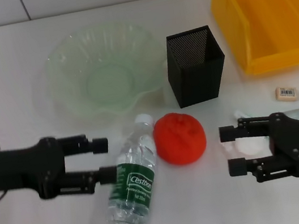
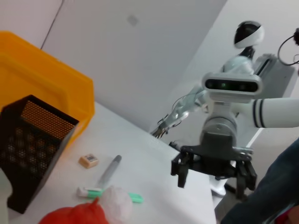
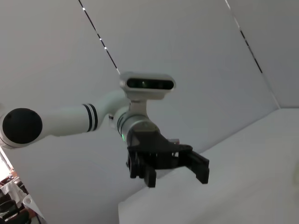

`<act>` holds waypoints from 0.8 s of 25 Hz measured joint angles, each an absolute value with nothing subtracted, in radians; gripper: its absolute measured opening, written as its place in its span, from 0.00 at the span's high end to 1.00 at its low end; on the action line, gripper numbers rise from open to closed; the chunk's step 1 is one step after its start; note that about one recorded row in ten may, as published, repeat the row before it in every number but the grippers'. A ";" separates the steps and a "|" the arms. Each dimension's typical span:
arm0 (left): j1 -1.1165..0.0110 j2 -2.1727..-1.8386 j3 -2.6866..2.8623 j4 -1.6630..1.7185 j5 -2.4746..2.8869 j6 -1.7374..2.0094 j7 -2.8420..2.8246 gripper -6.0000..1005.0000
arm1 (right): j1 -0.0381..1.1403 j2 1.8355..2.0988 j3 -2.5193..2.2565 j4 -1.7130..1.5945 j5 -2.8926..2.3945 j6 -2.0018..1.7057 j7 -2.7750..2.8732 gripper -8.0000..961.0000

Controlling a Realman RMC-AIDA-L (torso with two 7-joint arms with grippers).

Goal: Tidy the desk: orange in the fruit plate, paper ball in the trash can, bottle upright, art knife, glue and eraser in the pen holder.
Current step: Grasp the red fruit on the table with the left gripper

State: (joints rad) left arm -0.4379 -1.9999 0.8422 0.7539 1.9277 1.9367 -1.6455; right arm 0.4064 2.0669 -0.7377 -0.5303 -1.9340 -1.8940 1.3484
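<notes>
1. The bottle [image 1: 131, 178] lies on its side near the front edge of the desk [image 1: 6, 78], left of centre; its long axis runs from the front edge toward the back, white cap pointing at the back edge and leaning a little right, base toward the front
2. The left gripper [image 1: 101, 161] hangs well above the desk, to the left of the bottle's upper half, fingers apart and holding nothing
3. The bottle looks light, thin-walled and smooth, so it will likely roll or dent; I would grip across the labelled middle
4. The orange [image 1: 180, 138] rests just right of the cap: round, firm, liable to roll
5. The right gripper [image 1: 233, 149] hangs near the front right corner, fingers apart, high over the paper ball [image 1: 249, 143]
</notes>
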 joint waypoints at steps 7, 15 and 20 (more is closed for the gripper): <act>-0.499 -2.047 0.857 1.024 2.017 1.924 -1.916 0.30 | 0.346 2.029 -0.731 -0.531 -1.947 -1.881 1.355 0.20; -0.670 -2.072 1.055 1.134 2.092 1.772 -2.073 0.31 | 0.288 2.004 -0.666 -0.535 -1.962 -1.867 1.355 0.20; -0.696 -2.073 1.253 1.121 2.094 1.579 -2.071 0.31 | 0.271 2.000 -0.633 -0.538 -1.969 -1.856 1.357 0.20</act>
State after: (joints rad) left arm -0.6957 -2.0735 1.2527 1.1211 2.0937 1.5793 -2.0713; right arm 0.2710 2.0000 -0.6332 -0.5383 -1.9689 -1.8557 1.3569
